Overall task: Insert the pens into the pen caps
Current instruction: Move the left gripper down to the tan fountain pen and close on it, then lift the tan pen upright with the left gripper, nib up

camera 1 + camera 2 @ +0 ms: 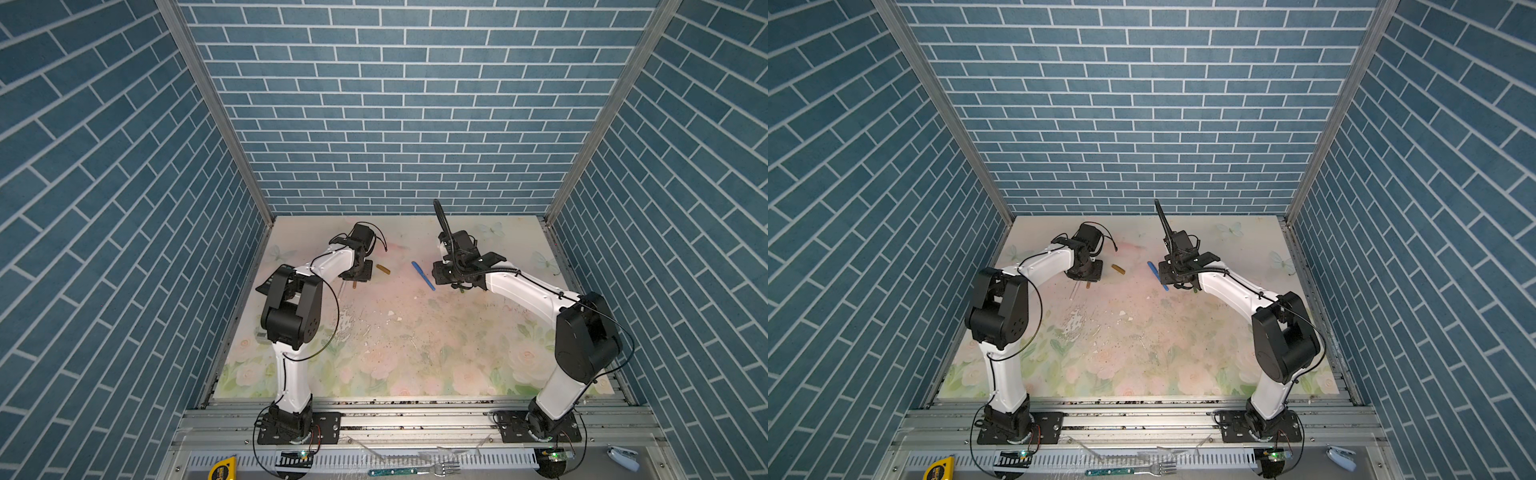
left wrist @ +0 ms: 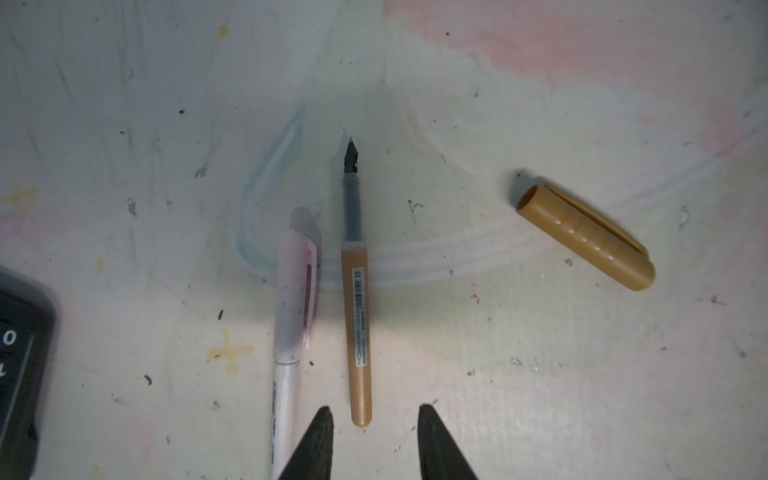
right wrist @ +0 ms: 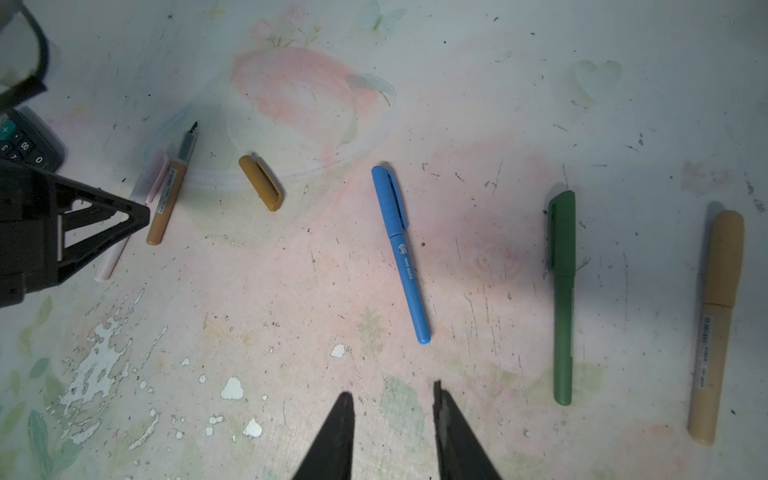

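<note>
The counter [image 1: 395, 340] is sitting boxed in by brick walls [image 1: 395, 104] at the left, right and top of both top views. Only the bottom edge, along the arm bases, is lying open. All the pens are lying in a band just below centre frame, well clear of the walls. The widest room to move is lying at lower centre, between the two arms.

Left of centre, the left jaws are hanging low over the uncapped gold pen [image 2: 360, 324]. They are standing narrowly apart and gripping nothing. The pen's blunt rear end is showing in the gap, nearer one fingertip [image 2: 322, 432]; I can't tell if it's touching. Its nib is pointing away from the jaws. The capped pink pen [image 2: 291, 316] is lying just beside it, nearly parallel, crowding that same fingertip. A calculator [image 3: 25, 141] is sitting near the pink pen. The gold cap [image 1: 383, 269] is lying loose just right of the left jaws, apart from its pen.

Right of centre, the right jaws are hovering slightly apart, holding nothing. The capped blue pen [image 1: 423, 275] is lying just left of them. The green pen [image 3: 563, 299] and tan pen [image 3: 717, 328], both capped, are lying mostly hidden under that arm in the top views.
</note>
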`<state>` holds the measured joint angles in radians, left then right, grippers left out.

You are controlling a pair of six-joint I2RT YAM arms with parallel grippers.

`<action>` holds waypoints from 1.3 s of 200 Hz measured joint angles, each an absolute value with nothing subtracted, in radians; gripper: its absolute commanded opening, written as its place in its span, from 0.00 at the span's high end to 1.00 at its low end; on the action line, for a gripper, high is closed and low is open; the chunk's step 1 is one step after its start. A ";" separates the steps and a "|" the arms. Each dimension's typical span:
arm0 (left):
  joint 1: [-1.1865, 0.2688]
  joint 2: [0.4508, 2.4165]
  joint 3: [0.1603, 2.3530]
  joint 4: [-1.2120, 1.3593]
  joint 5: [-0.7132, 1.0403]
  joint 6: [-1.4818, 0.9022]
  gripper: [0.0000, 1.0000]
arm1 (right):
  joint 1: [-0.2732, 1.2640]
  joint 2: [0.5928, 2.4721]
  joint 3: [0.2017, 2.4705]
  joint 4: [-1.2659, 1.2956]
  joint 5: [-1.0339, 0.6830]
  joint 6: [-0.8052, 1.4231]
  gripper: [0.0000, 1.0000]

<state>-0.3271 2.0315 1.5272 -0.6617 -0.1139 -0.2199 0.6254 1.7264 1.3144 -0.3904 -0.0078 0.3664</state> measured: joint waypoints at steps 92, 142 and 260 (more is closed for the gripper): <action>-0.308 2.105 1.551 -0.671 -0.114 -0.218 0.73 | 0.625 1.716 1.299 -0.385 -0.017 0.367 0.67; -0.297 2.121 1.552 -0.665 -0.081 -0.197 0.82 | 0.625 1.717 1.299 -0.381 -0.027 0.369 0.68; -0.307 1.990 1.459 -0.615 0.028 -0.186 1.00 | 0.625 1.670 1.292 -0.380 -0.043 0.386 0.68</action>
<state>-0.3065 1.9896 1.4593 -0.6151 0.0277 -0.1856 0.6250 1.6703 1.2919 -0.3798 -0.0425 0.3859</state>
